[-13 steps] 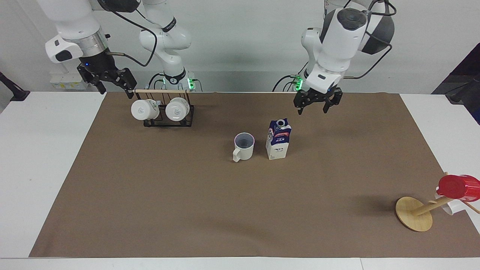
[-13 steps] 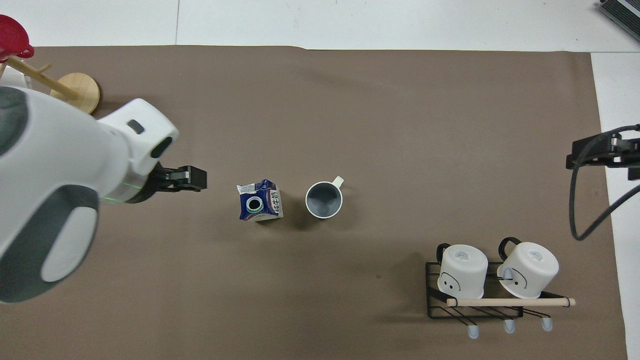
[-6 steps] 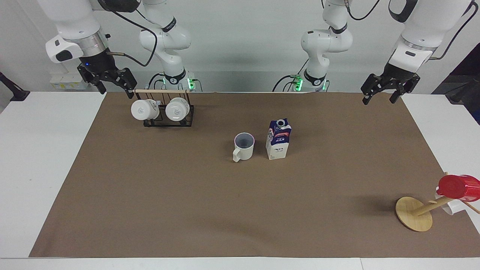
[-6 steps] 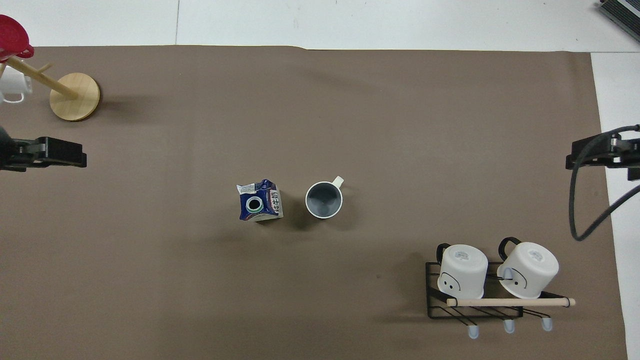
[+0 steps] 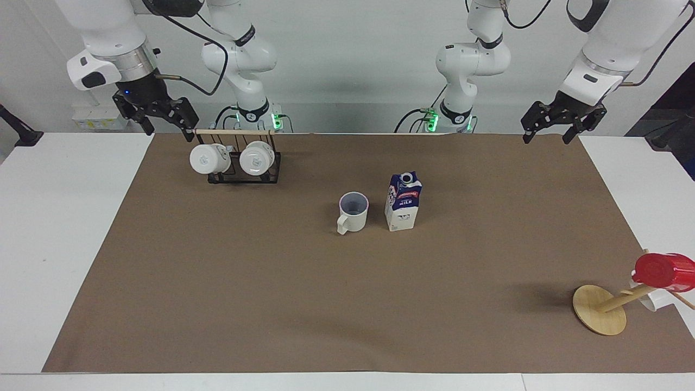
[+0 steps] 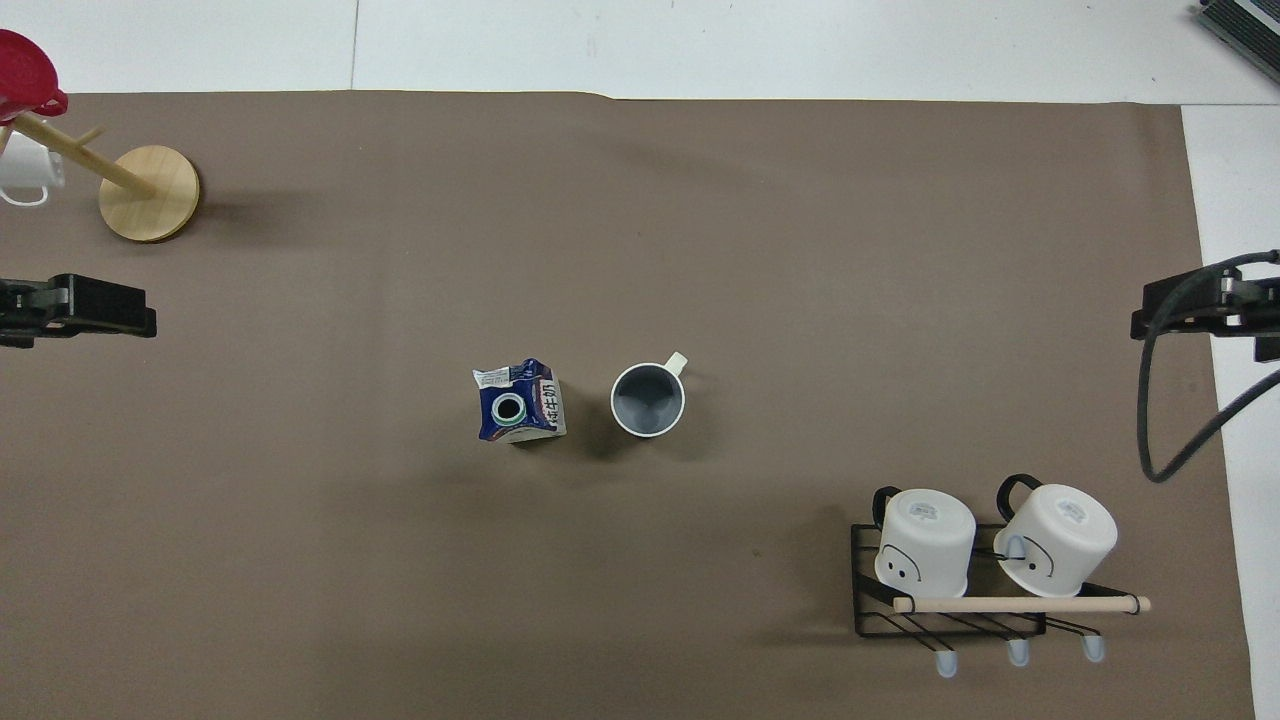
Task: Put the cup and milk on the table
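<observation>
Cup [image 5: 353, 211] and milk [image 5: 403, 201] stand upright side by side on the brown sheet [image 5: 347, 304] in the middle of the table [image 5: 49, 228], close together but not touching. Both lie well clear of either end effector, roughly midway between the two along the table's length. The cup's handle points away from the robots, and its mouth faces up. The milk carton's round cap shows on its top.

Left end effector [image 5: 562, 126] is raised by the side edge of the brown sheet, about midway along its depth, at the left arm's end of the table, with its fingers spread and nothing between them. Right end effector [image 5: 157, 117] is raised by the matching side edge at the right arm's end, fingers likewise spread and empty.

Nearer the robots than the right end effector sits a black wire rack [image 5: 244, 174] with a wooden bar, carrying two white mugs [image 5: 209, 158] on their sides. Farther from the robots than the left end effector, a wooden disc stand [image 5: 599, 309] holds a red cup [image 5: 659, 270].
</observation>
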### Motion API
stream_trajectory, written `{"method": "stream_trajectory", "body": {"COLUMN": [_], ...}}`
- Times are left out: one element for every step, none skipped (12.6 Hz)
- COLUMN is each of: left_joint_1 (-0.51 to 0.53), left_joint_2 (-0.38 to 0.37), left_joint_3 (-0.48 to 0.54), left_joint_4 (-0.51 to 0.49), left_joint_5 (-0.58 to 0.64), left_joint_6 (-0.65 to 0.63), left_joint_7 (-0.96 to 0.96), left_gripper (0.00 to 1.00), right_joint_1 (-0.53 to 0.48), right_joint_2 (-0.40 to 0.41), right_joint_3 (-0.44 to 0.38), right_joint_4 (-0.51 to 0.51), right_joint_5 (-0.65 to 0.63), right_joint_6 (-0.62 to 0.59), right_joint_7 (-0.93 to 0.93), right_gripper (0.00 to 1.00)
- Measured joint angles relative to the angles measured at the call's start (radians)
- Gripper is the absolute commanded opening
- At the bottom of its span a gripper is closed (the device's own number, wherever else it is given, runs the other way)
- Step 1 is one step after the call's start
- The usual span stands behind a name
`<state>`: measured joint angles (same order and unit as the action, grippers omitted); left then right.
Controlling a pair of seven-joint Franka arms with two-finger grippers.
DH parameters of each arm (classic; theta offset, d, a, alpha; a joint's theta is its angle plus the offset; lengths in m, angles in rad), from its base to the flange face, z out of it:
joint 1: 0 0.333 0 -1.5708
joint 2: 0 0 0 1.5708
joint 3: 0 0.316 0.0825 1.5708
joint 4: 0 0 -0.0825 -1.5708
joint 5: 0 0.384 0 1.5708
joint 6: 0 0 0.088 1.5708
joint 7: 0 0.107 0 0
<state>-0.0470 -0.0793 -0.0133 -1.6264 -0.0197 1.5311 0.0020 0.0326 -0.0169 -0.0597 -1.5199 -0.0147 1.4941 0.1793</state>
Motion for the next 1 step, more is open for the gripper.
{"method": "stream_trajectory", "body": {"left_joint_1": [0.000], "left_joint_2": [-0.004], "left_joint_3": [-0.001], "left_joint_4": [0.001], "left_joint_5": [0.000], "left_joint_6": [-0.002], "left_joint_7": [0.000], "left_gripper": [1.00], "right_joint_1": [0.000], "right_joint_2": [0.000], "right_joint_3": [0.000], "right_joint_4": [0.000], "right_joint_5": [0.000], "right_joint_6": [0.000], "right_joint_7": [0.000], "right_gripper": [1.00]}}
